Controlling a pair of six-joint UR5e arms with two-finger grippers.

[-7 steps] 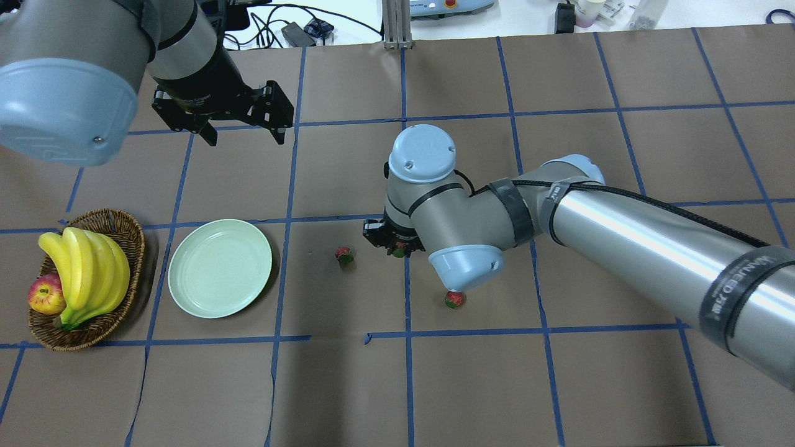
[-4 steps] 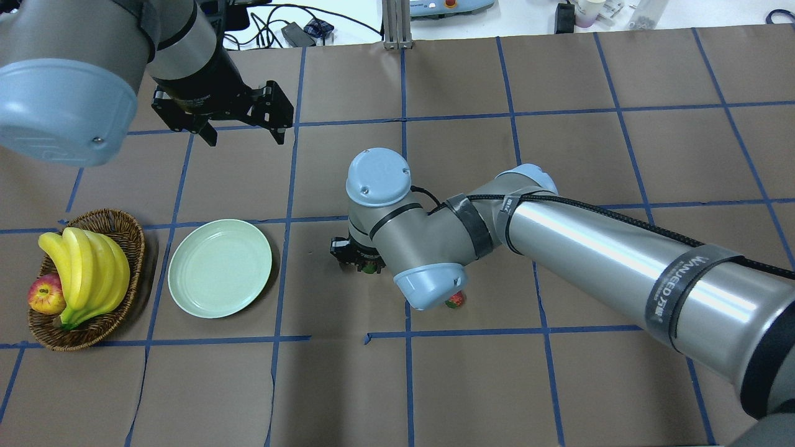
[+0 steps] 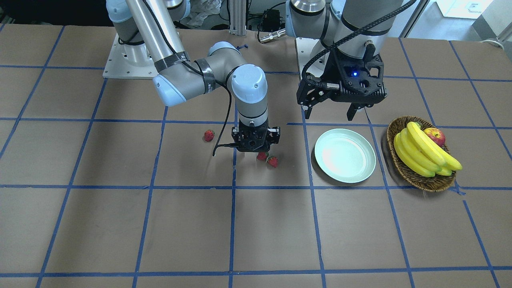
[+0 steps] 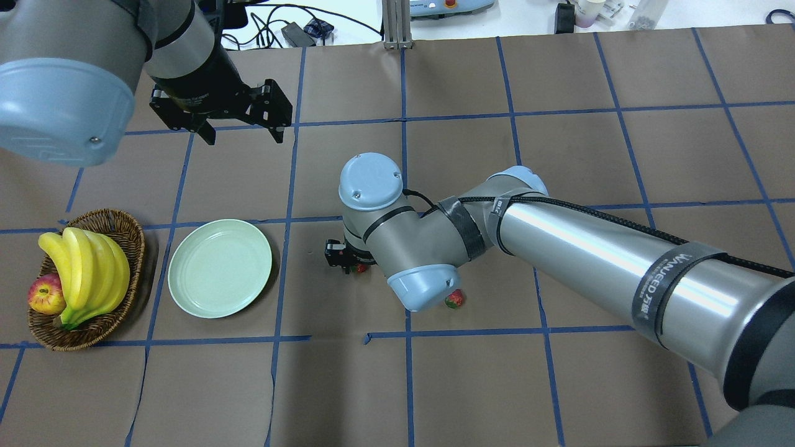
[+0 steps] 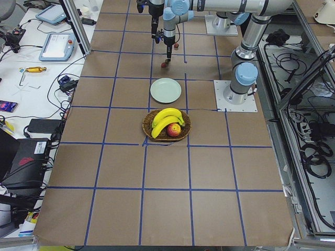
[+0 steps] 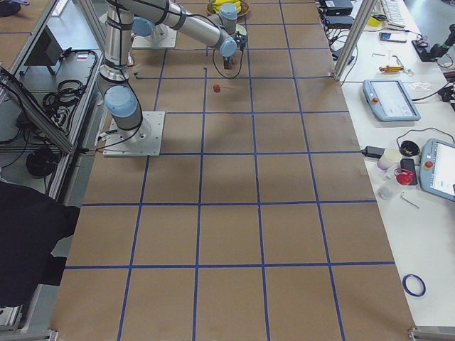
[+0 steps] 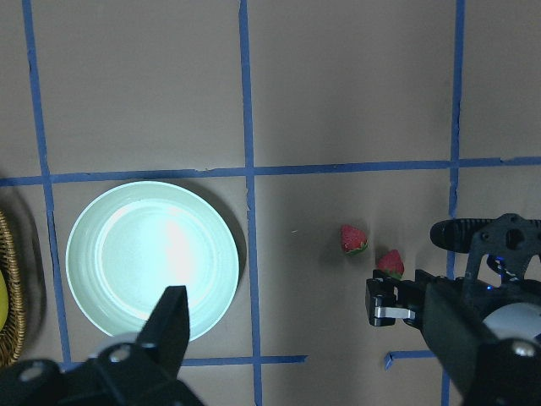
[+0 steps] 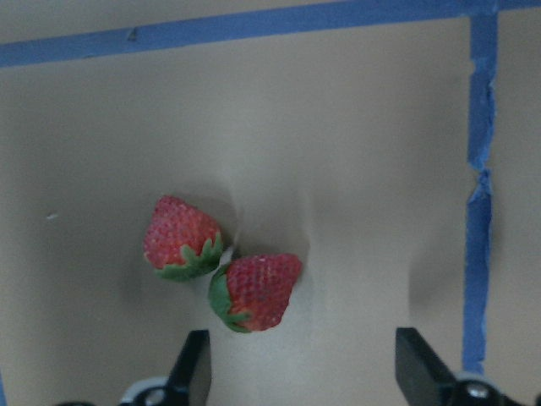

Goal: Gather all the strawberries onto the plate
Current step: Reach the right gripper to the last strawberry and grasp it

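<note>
The right tool (image 8: 304,347) hangs low over the desk (image 8: 355,127) with its fingers (image 8: 193,368) spread wide, holding nothing. Just beyond the fingertips two strawberries (image 8: 258,290) lie on the desk, touching each other. This closeness is probably the main risk: closing on one berry may knock the other (image 8: 179,237) away, or pinch both so that one drops on the way. A hard squeeze could also bruise them. The third strawberry (image 3: 209,135) lies apart, on the side away from the plate, partly hidden under the arm from overhead. Farther on, the plate (image 3: 318,154) holds no berries. Beyond it the left tool (image 3: 330,114) hovers, spread and empty; the two arms could crowd each other there. Farthest is the basket (image 3: 416,180) of fruit.
</note>
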